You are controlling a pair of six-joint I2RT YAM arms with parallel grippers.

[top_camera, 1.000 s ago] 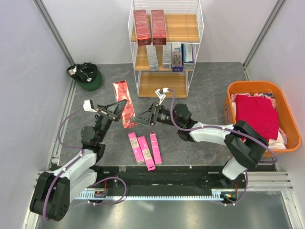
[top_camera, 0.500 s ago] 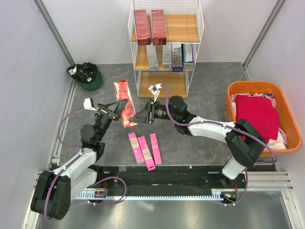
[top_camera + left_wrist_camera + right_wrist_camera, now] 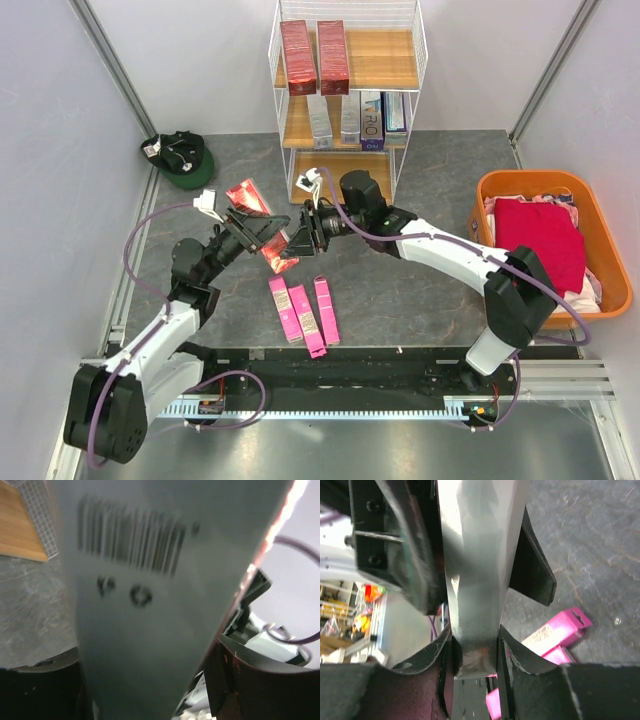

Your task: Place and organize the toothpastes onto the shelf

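A dark red toothpaste box (image 3: 245,195) hangs above the table between both arms. My right gripper (image 3: 295,245) is shut on its near end; the right wrist view shows the box's silvery side (image 3: 477,555) pinched between the two pads (image 3: 475,645). My left gripper (image 3: 258,230) straddles the box's middle with its jaws open. In the left wrist view the barcoded face (image 3: 150,605) fills the frame, and a gap shows beside the right finger (image 3: 250,680). Three pink boxes (image 3: 305,312) lie on the table. On the shelf (image 3: 340,178) two dark red boxes (image 3: 315,57) stand on top and silver-blue ones (image 3: 355,118) on the middle board.
An orange tub (image 3: 605,260) holding red and pink cloth sits at the right. A green cap (image 3: 180,160) lies at the back left. Grey walls with metal rails close in both sides, and the two arms meet in front of the shelf.
My right gripper shut on the end of the dark red box. The left arm kept the box off the table, and its jaws have loosened.
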